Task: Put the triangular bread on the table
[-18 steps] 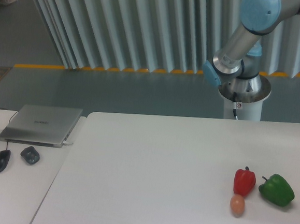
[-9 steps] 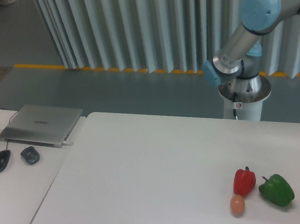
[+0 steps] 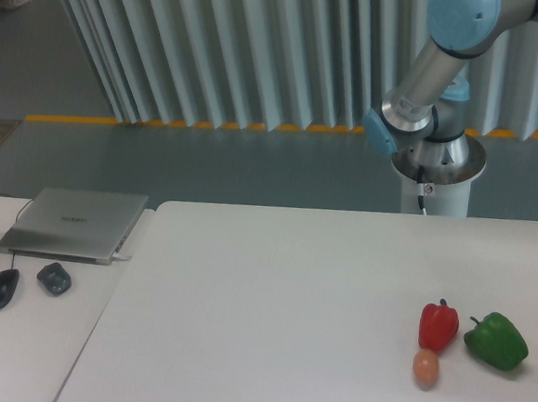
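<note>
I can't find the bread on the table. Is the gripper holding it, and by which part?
Cannot be told: the gripper is out of frame, and no bread shows on the table.

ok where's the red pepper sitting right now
The red pepper stands near the right end of the white table, just left of the green pepper, with the small egg-shaped thing right in front of it.

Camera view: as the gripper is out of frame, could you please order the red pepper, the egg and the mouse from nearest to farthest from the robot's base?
Measured from the robot's base:
1. red pepper, right side, just in front of the base.
2. egg, right side, directly in front of the pepper.
3. mouse, far left, on the side desk.
</note>
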### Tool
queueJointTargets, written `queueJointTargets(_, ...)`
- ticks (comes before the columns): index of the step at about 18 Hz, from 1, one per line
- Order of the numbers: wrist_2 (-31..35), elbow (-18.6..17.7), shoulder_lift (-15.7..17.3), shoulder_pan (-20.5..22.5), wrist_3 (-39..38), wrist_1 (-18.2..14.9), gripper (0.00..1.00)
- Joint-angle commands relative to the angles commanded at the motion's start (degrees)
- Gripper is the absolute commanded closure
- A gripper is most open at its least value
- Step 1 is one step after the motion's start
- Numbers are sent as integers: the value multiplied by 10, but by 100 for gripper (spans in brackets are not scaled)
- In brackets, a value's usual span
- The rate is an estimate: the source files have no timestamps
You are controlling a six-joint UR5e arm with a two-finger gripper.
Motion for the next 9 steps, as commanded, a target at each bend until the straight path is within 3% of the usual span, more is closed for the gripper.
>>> queueJointTargets(3, 3, -1, 38, -7, 3, -80, 86)
queueJointTargets(9, 4, -1, 73, -68, -67, -125, 86)
